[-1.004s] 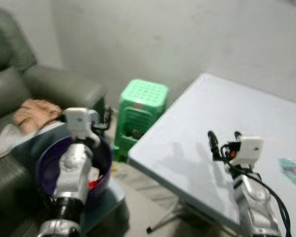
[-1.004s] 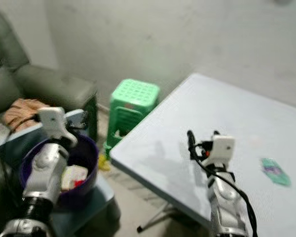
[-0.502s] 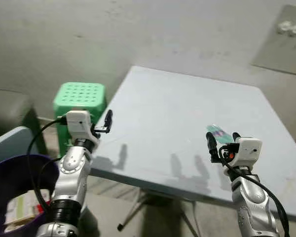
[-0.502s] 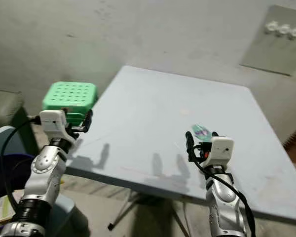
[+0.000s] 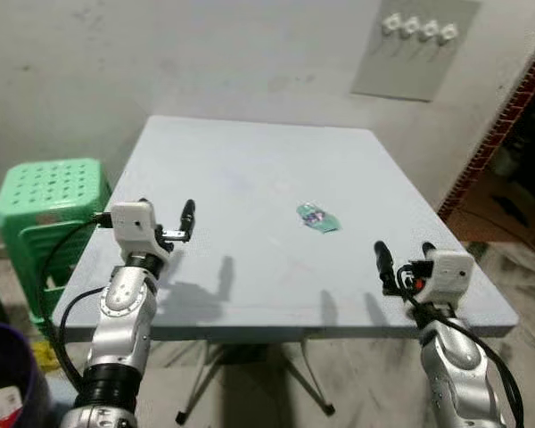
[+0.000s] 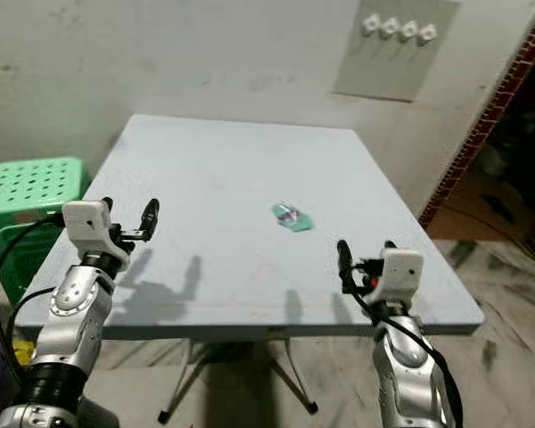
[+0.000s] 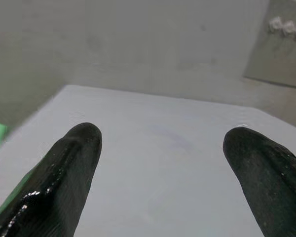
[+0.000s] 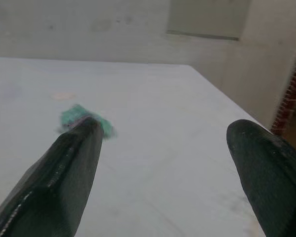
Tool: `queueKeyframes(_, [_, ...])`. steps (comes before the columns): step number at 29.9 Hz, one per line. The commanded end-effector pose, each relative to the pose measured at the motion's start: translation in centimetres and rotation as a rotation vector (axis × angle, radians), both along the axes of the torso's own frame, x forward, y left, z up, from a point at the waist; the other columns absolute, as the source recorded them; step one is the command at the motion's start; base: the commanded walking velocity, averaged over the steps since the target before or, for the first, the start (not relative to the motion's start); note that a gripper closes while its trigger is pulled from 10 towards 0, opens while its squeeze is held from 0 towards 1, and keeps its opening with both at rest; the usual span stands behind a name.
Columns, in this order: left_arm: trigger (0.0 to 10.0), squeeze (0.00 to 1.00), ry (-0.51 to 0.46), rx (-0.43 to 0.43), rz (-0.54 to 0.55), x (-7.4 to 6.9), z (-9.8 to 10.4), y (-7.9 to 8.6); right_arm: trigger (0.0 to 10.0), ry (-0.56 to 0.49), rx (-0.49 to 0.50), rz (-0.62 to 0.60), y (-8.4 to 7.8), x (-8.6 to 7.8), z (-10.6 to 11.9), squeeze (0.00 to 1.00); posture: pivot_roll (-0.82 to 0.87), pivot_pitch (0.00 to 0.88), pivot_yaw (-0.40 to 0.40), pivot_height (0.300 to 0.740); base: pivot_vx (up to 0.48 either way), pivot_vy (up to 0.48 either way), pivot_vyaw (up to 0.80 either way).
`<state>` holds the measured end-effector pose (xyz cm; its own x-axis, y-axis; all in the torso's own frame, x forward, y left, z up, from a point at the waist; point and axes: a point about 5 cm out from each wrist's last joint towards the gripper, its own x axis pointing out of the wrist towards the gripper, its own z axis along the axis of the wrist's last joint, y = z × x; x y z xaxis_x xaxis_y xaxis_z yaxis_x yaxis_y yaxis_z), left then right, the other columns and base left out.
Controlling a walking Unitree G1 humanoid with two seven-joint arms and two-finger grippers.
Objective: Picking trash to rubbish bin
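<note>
Left eye view: one pale grey square table [image 5: 250, 178] stands against a plaster wall that carries one panel with four white knobs [image 5: 415, 27]. One green wrapper [image 5: 318, 218], the single piece of trash, lies flat on the tabletop right of centre. One green plastic stool [image 5: 37, 205] stands beside the table's left edge, and the rim of one purple bin [image 5: 9, 383] sits at the lower left corner. The left gripper [image 5: 165, 223] hovers over the table's near left corner, its two fingers spread and empty. The right gripper [image 5: 401, 259] is raised at the near right edge, fingers likewise apart, well short of the wrapper.

Left wrist view: two black fingertips [image 7: 71, 168] stand wide apart above bare tabletop.

Right wrist view: two fingertips [image 8: 69, 168], widely parted, holding nothing; the wrapper lies beyond one tip
</note>
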<state>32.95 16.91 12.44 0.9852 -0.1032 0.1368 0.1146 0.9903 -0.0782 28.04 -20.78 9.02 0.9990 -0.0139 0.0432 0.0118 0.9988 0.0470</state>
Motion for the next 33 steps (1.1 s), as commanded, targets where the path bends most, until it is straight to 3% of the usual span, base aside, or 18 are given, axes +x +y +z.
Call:
queueKeyframes(1, [10.0, 0.0, 0.002, 0.02, 0.003, -0.1, 0.0, 0.2, 10.0, -0.036, 0.007, -0.009, 0.0, 0.3, 1.0, 0.0, -0.03, 0.0, -0.092, 0.74, 0.0, 0.0, 0.0])
queueKeyframes(10, [10.0, 0.0, 0.037, -0.014, 0.001, -0.5, -0.6, -0.1, 10.0, -0.032, 0.037, -0.03, 0.1, 0.1, 0.9, 0.0, -0.04, 0.0, -0.088, 0.74, 0.0, 0.0, 0.0])
queueKeyframes(12, [10.0, 0.0, 0.042, 0.028, 0.001, -0.7, -0.8, -0.2, 10.0, -0.029, 0.037, -0.033, 0.2, 0.0, 0.8, 0.0, -0.04, 0.0, -0.085, 0.74, 0.0, 0.0, 0.0])
queueKeyframes(17, [10.0, 0.0, 0.049, -0.002, -0.026, -1.0, -1.1, -0.5, 10.0, -0.018, 0.059, -0.053, 0.2, -0.2, 0.5, 0.0, -0.04, 0.0, -0.08, 0.74, 0.0, 0.0, 0.0])
queueKeyframes(33, [10.0, 0.0, 0.074, 0.034, -0.066, -1.4, -1.0, -0.3, 10.0, -0.028, 0.093, -0.083, 0.7, -0.7, 0.1, 0.0, -0.04, 0.0, -0.025, 0.74, 0.0, 0.0, 0.0])
